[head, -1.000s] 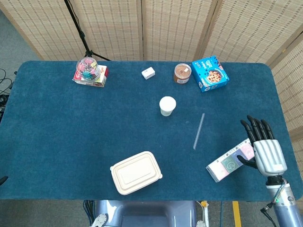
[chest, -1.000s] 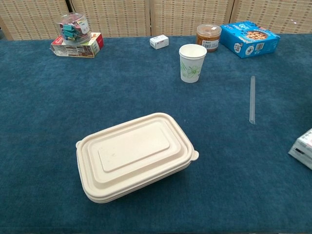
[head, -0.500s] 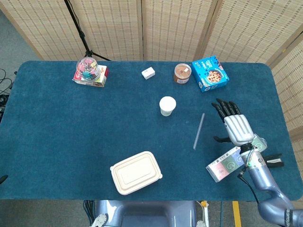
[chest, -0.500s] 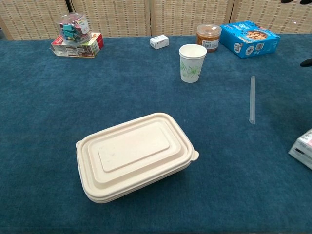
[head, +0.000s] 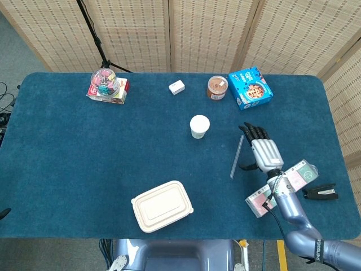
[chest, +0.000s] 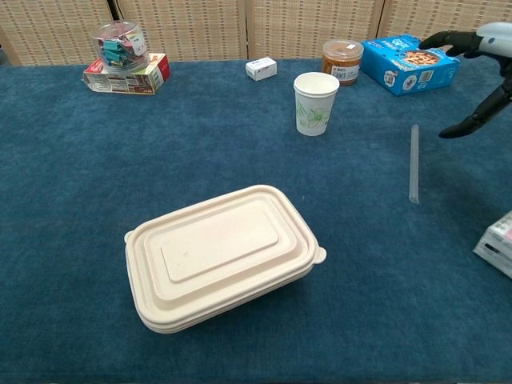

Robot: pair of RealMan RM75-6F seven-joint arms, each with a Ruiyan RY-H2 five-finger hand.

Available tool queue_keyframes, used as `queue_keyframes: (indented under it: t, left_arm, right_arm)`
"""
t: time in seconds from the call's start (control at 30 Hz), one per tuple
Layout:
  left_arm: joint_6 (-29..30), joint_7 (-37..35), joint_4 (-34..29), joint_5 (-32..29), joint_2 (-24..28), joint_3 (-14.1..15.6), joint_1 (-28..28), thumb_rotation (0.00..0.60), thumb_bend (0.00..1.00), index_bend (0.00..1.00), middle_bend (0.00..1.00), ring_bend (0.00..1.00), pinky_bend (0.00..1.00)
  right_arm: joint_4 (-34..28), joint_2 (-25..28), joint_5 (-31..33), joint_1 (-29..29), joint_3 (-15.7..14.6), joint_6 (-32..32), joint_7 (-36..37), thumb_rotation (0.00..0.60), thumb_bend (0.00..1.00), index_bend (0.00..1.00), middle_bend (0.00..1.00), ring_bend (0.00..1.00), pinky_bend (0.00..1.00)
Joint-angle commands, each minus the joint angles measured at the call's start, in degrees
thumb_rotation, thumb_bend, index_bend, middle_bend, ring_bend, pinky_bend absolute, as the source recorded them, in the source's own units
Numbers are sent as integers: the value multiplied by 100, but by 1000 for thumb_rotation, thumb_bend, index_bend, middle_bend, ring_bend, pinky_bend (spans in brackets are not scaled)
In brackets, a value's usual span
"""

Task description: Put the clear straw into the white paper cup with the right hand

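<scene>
I see my right hand [head: 263, 151] above the table — fingers spread, holding nothing — just right of the straw [head: 237, 156]; cup [head: 199, 126] nearby.

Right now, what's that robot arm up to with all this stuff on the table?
The robot's right hand hovers open just to the right of a clear straw, which lies flat on the blue table, untouched. The aim is to drop that straw into the white paper cup, which stands upright a little way off. Nothing has been picked up yet. Only a fingertip of the left hand is visible.
</scene>
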Motion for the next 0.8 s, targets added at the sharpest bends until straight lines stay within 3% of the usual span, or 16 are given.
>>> queue_keyframes:
  t: [0.03,0.4,0.8]
  left_arm:
    - [5,19,-11,-5,-6,-2,5,600,0,0,0,0,0]
    - [-53,-63,3,-64,20,-32,-16,600,0,0,0,0,0]
    - [-50,-120,28,-57,31,-39,-13,600,0,0,0,0,0]
  right_arm:
    - [205,-386,192,208,-51,89,-468,600,0,0,0,0,0]
    - [869,-1219,729,561,-78,353,-1447,600,0,0,0,0,0]
    - [973,-1501,958,572,-289,453,-1853,600,0,0,0,0,0]
